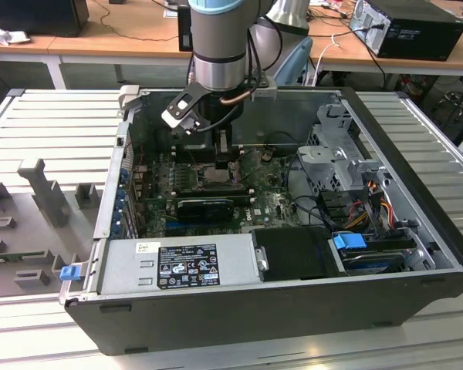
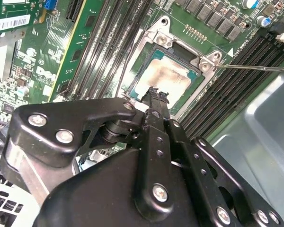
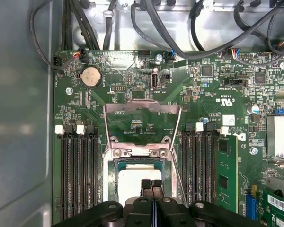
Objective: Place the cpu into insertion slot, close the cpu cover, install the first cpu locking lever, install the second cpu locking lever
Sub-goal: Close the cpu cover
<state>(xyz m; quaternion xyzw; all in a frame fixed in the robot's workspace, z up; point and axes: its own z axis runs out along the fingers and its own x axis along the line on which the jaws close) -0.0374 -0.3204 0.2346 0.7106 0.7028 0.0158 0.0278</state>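
The jaws are pinched together with nothing between them, their tips hanging right over the cpu (image 3: 132, 182). I can't tell whether they touch its silver top. The cpu lies flat in the insertion slot (image 3: 110, 182), its edges looking square to the metal rim. The cpu cover (image 3: 142, 108) is swung back on its hinge, clear of the chip, with green motherboard (image 3: 203, 99) showing through its window. A thin wire lever (image 2: 255, 68) juts out from one corner of the slot, unlatched, across the black memory slots (image 3: 78, 175). All this sits deep in an open computer case (image 1: 417, 231) on the slatted desk (image 1: 54, 116).

To my eye the danger is in the closeness. If those tips press or drag sideways, the chip could shift askew and hurt the contacts beneath. The cover is thin and free, so a glancing push could make it slip and drop crooked. The loose lever could snag too.
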